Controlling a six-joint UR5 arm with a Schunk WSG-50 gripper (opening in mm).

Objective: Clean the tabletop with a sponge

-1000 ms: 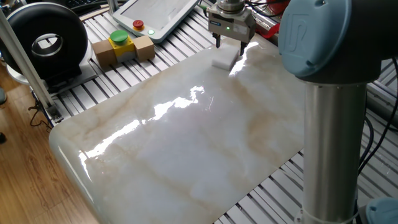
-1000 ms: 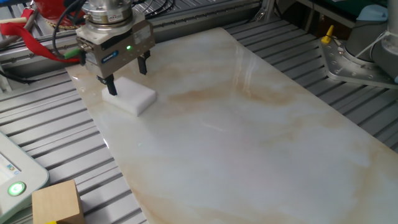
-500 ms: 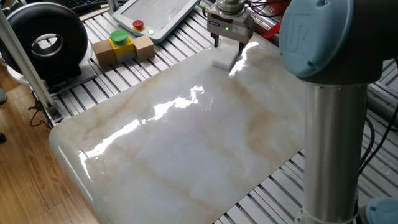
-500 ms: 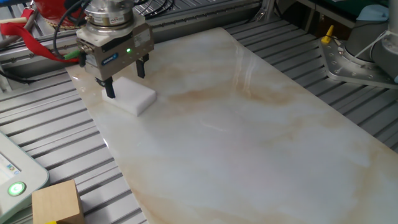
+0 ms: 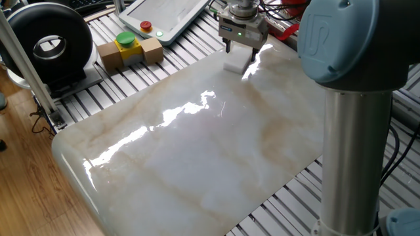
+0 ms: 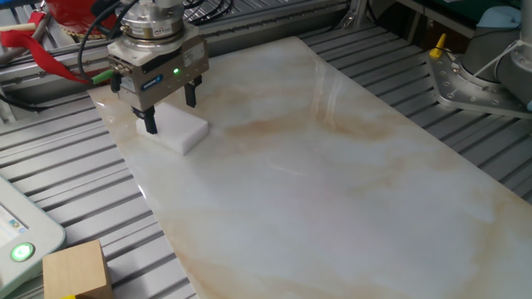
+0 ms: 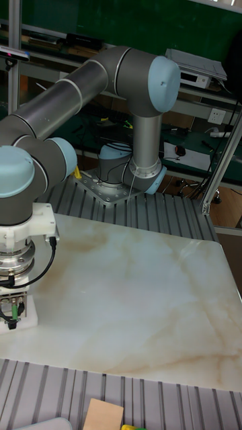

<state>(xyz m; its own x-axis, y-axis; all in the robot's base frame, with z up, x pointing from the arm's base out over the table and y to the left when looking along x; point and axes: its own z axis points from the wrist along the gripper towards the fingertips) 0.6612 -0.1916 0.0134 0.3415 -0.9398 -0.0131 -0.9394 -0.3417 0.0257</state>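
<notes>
Hand (image 6: pixel 170 106) spread, fingers straddling the sponge (image 6: pixel 177 129) lying flat near a corner of the marble tabletop (image 6: pixel 332 183).

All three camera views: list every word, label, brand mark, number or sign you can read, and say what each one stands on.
"UR" logo mark, partly legible: on the blue cap of the arm joint in one fixed view.
Label on the gripper body beside its green light: too small to read.
Screen of the white pendant: too blurred to read.
Sponge, tabletop, cardboard boxes: no text visible.
</notes>
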